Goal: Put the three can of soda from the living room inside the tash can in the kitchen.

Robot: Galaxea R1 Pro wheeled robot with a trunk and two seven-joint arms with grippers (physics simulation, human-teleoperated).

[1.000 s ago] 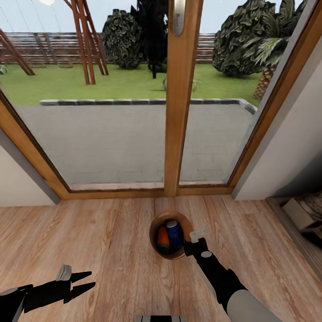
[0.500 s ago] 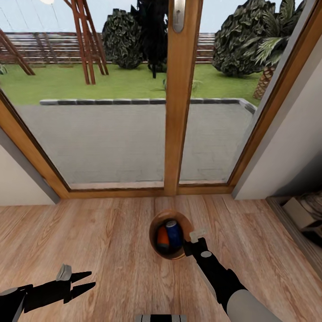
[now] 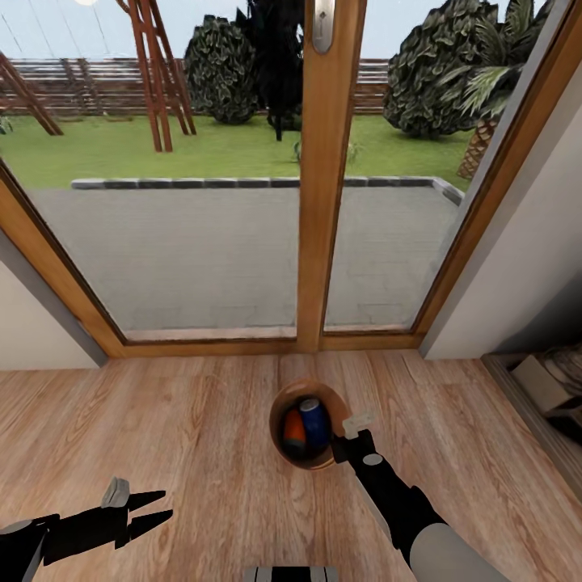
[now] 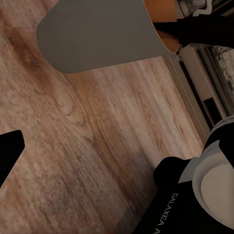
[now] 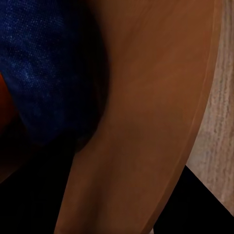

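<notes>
At the foot of the wood-framed glass door, held above the light wood plank floor by our right gripper, is the small round tapered bin with its copper-brown rim, and within it we see a dark blue soda can with a grey metal top lying against a bright orange soda can; a third can cannot be made out. Our right gripper hangs at the bin's near right edge, over the rim, its fingers gripping it. Our left gripper hovers low over the floor, well apart from the bin, its dark fingers spread and empty. We judge the step in hand to be carrying the bin by its rim, with the cans inside: we would keep the right arm steady, so as not to tip the light bin. The right wrist view gives a closer look at the blue can deep against the brown inner wall; the left wrist view alone gives the bin's dark grey outer wall.
</notes>
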